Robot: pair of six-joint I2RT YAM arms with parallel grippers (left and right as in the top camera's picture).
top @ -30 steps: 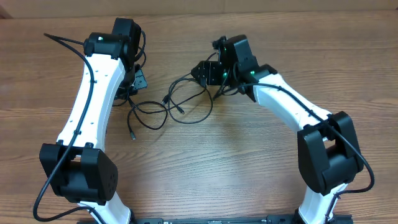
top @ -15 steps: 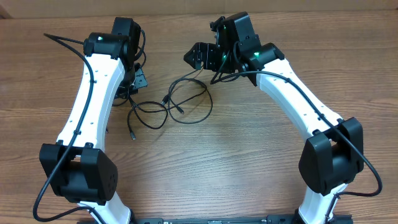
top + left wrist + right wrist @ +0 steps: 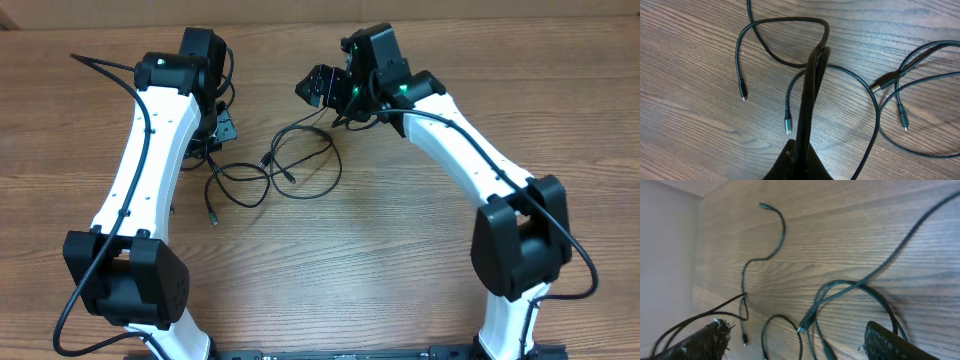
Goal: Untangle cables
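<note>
Two fingers of our left gripper (image 3: 816, 60) are clamped together on a bend of the cables (image 3: 875, 100). The rest of the cables spread in loose loops, plug tips free, over the wooden table (image 3: 690, 125) just beyond that left gripper. Our right gripper (image 3: 320, 84) is spread wide and holds nothing, across the loops from the left gripper.

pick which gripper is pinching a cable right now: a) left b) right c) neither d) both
a: in its wrist view the left gripper is shut on a cable that loops out from its tip, while the right gripper is wide open and empty.
</note>
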